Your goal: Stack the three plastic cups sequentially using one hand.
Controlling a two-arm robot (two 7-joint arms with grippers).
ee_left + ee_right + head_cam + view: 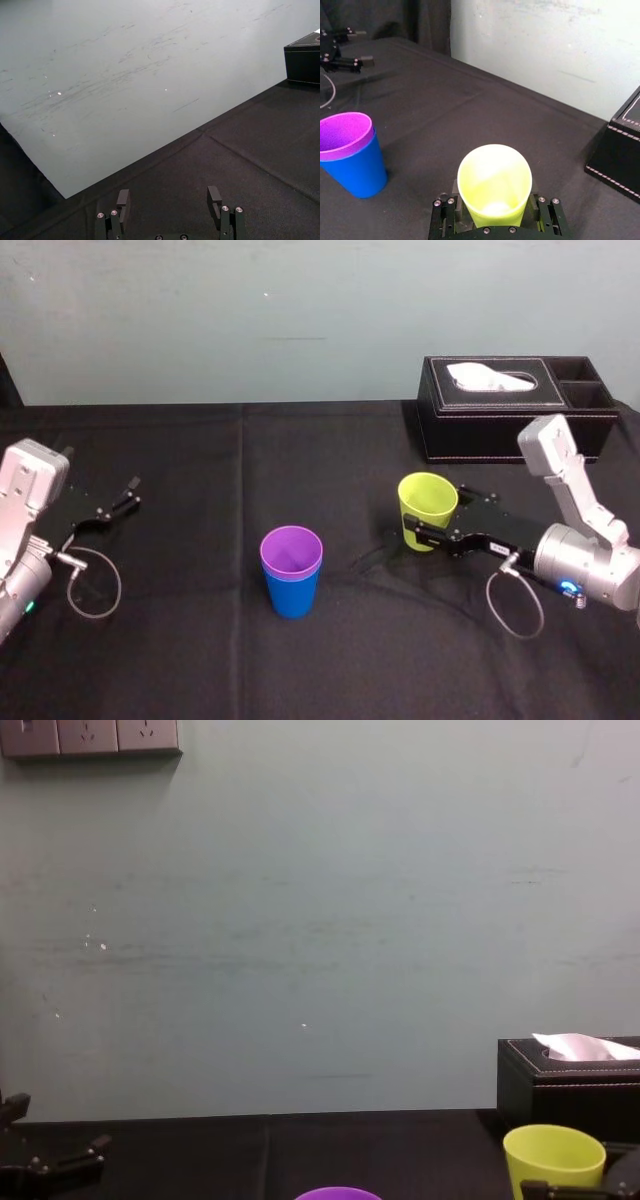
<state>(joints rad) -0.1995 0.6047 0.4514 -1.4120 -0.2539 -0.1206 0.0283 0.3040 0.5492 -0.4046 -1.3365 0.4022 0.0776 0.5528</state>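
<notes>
A purple cup [291, 548] sits nested inside a blue cup [292, 595] standing upright at the middle of the black cloth; both also appear in the right wrist view, purple cup [342, 134] in blue cup [359, 172]. To their right, my right gripper [438, 515] is shut on a lime yellow-green cup [428, 498], mouth up, one finger on each outer side of it. Whether its base touches the cloth I cannot tell. My left gripper [128, 496] rests open at the far left, nothing between its fingers [122, 199].
A black tissue box [515, 405] with a white tissue stands at the back right, just behind the right arm. A pale wall runs along the table's far edge. Loose cable loops hang beside each wrist.
</notes>
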